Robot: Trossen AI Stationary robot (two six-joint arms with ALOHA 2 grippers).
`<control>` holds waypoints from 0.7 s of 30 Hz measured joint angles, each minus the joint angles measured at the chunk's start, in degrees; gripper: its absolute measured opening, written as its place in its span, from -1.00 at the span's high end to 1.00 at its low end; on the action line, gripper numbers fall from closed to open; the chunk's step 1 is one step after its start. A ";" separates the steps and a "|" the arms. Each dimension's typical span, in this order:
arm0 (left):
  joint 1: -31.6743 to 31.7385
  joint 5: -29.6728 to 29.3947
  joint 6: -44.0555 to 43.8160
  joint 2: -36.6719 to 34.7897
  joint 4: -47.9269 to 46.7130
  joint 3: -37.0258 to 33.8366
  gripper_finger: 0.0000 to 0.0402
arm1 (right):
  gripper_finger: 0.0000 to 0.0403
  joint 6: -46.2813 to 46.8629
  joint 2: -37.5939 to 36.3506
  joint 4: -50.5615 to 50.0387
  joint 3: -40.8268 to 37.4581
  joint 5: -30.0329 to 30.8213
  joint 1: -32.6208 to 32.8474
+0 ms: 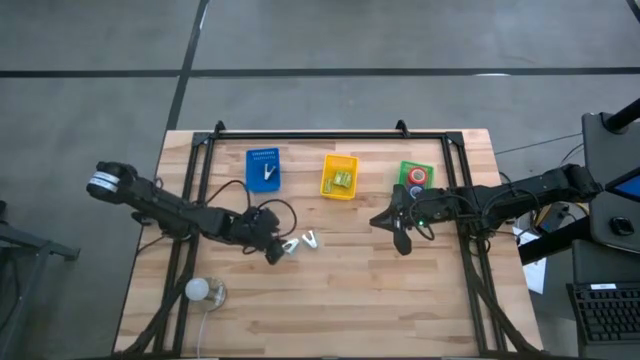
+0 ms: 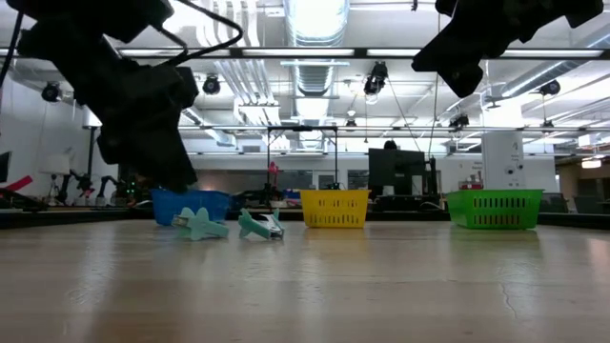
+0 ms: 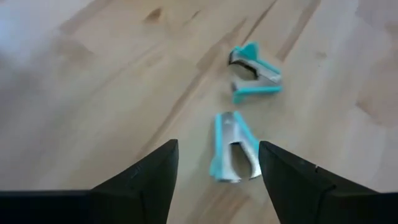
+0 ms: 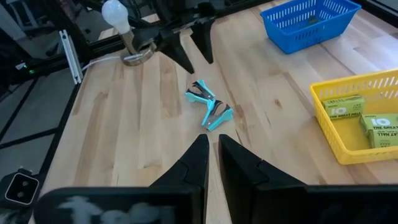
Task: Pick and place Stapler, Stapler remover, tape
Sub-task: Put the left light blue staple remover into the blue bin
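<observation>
My left gripper (image 1: pixel 277 250) hangs just left of centre in the high view, its fingers (image 3: pixel 149 180) spread wide and empty, right beside the nearer of two teal staple removers (image 3: pixel 233 149) lying on the wooden table (image 1: pixel 340 300). The other staple remover (image 1: pixel 309 240) lies just right of the first, close to it but apart. My right gripper (image 1: pixel 401 240) sits right of centre, raised off the table as the low view shows, with its fingers (image 4: pixel 193 168) nearly together and nothing between them. Along the upper part of the table stand three bins in a row: a blue bin (image 1: pixel 263 170) on the left, a yellow bin (image 1: pixel 339 176) with small boxes in the middle, and a green bin (image 1: pixel 416 176) on the right, where red and blue tape rolls (image 1: pixel 417 178) lie. A white ball-like thing (image 1: pixel 197 290) sits at the lower left.
</observation>
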 joint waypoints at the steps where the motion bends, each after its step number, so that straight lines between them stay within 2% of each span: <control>1: -0.15 -0.81 -0.13 0.02 -0.03 -0.37 -0.11 | 0.83 -0.01 0.00 0.01 0.00 0.00 0.00; 4: -0.29 -3.01 -0.41 0.71 0.59 -1.00 -0.05 | 0.83 0.00 0.00 0.14 0.00 0.37 0.00; 12: -0.90 -1.51 0.18 6.27 4.48 -1.01 0.15 | 0.83 0.02 0.00 0.20 -0.14 1.46 -0.01; 21: -0.88 -1.49 -1.50 6.90 4.86 -1.11 0.28 | 0.83 0.02 0.02 0.47 -0.75 1.46 -0.02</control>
